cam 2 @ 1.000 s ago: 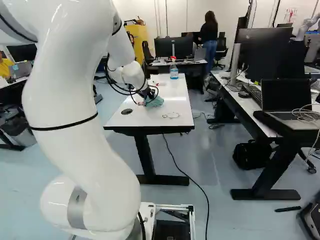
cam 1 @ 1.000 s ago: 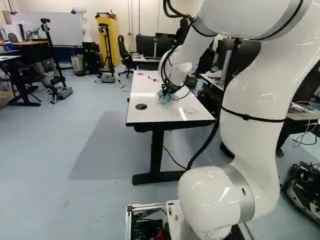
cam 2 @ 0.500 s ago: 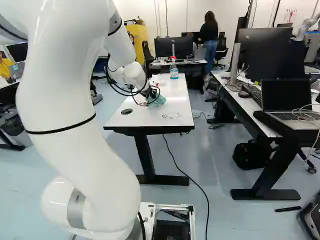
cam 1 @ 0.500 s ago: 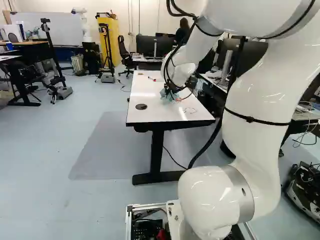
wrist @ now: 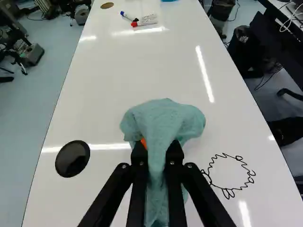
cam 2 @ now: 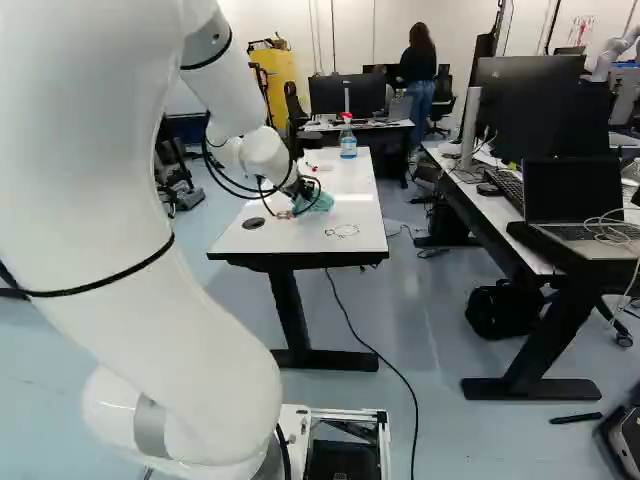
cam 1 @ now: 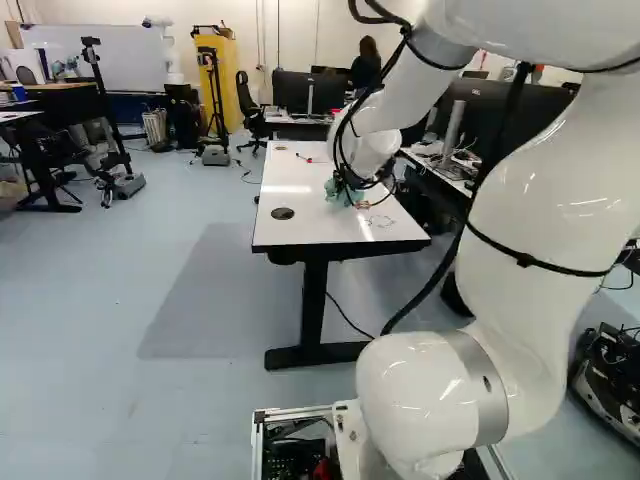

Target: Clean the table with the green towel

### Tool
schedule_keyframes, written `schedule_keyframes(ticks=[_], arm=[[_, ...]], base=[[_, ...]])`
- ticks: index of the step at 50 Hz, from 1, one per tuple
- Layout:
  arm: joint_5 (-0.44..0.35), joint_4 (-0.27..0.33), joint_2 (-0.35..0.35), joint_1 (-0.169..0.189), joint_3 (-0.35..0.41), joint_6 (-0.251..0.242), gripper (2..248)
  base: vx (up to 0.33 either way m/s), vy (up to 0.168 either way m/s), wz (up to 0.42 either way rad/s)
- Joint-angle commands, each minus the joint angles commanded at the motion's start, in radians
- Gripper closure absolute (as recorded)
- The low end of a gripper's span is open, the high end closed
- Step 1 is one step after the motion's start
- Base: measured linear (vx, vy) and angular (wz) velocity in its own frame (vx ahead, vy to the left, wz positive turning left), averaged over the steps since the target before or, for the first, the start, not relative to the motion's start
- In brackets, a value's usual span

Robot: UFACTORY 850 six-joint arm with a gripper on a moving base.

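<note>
Claw [wrist: 156, 152] drawn nearly together, both fingers clamping the bunched green towel [wrist: 165, 116] over the tabletop [wrist: 104, 94], left of and beyond the black scribble [wrist: 229, 176]. Pressing too hard could drag the cloth out of the pinch and let hard fingertips scrape the white surface; too light a touch would probably leave ink behind. A narrow wad may also miss the scribble's right side, and a long stroke to the far end might knock the markers [wrist: 146, 20]. Against half a second ago, the arm [cam 1: 530, 210] has shifted to the right, carrying the towel slightly with it; the base hasn't moved.
</note>
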State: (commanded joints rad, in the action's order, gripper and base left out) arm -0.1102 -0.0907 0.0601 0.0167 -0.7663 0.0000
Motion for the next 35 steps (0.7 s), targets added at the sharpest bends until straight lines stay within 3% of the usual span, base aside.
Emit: schedule_keyframes(ticks=[35], arm=[[-0.021,0.020,-0.164,-0.003,0.165,0.000,205]], base=[[0.000,0.000,0.000]])
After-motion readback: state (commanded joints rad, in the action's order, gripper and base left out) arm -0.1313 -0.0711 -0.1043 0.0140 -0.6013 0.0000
